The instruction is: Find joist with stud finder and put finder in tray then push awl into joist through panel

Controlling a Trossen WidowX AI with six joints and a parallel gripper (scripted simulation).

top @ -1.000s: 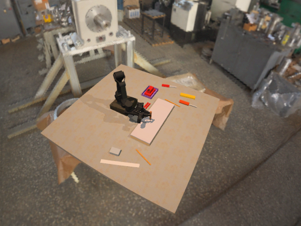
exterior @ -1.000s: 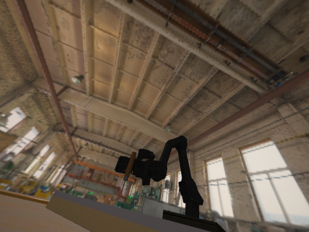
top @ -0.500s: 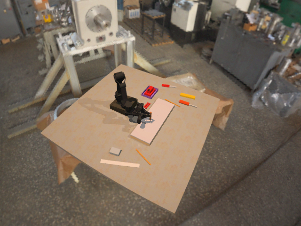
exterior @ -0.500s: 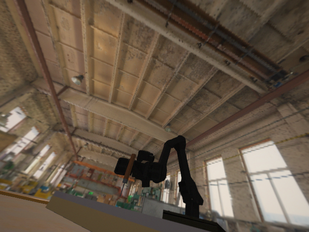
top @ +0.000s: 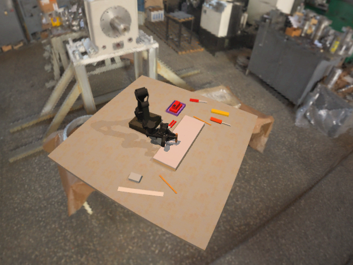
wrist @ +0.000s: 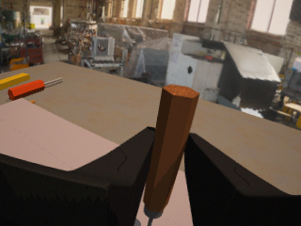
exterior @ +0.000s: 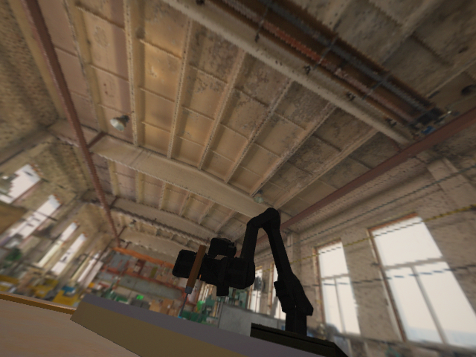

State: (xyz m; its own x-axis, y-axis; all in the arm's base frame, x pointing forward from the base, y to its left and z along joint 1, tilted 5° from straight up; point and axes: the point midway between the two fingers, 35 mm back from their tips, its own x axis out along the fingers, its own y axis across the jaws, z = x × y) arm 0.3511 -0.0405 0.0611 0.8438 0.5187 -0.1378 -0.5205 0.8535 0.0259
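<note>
Above panel (top: 186,137) (exterior: 153,330) (wrist: 44,134): awl (top: 176,138) (exterior: 196,265) (wrist: 171,148) tilted between fingers, pincer (top: 175,137) (exterior: 198,265) (wrist: 169,137) gripping its handle.

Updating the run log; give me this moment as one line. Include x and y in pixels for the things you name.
gripper (top: 175,137) (exterior: 196,265) (wrist: 169,137): shut on awl (top: 176,138) (exterior: 196,267) (wrist: 170,151) | awl: tilted, over panel (top: 185,138) (exterior: 153,332) (wrist: 38,129) | stud finder (top: 176,106): in tray (top: 168,110)
</note>
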